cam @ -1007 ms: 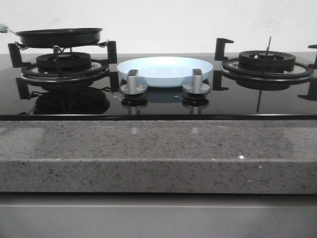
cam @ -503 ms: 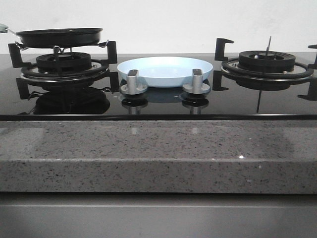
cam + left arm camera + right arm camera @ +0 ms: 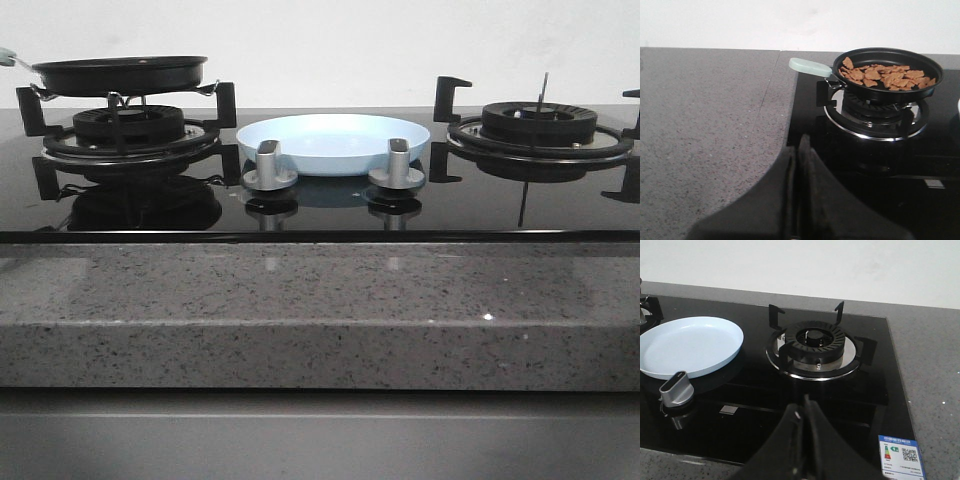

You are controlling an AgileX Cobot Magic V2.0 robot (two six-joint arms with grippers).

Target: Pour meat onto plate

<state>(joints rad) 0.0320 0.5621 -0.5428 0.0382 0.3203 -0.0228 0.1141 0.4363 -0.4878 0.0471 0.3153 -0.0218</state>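
The meat [image 3: 885, 76], a loose heap of small brown chunks, lies in a black frying pan [image 3: 888, 70] with a pale-green handle [image 3: 810, 67] on the left burner; the pan also shows in the front view [image 3: 118, 74]. The pale-blue plate [image 3: 333, 142] sits empty on the black hob between the burners, behind two silver knobs; it also shows in the right wrist view [image 3: 687, 346]. My left gripper [image 3: 798, 150] is shut and empty, over the hob's edge, short of the pan handle. My right gripper [image 3: 805, 407] is shut and empty, in front of the right burner [image 3: 813, 345].
Grey speckled counter [image 3: 705, 115] lies left of the hob and along its front [image 3: 320, 300]. Two silver knobs [image 3: 269, 168] [image 3: 397, 166] stand in front of the plate. Black pan supports rise around both burners. An energy label [image 3: 899, 455] sits at the hob's corner.
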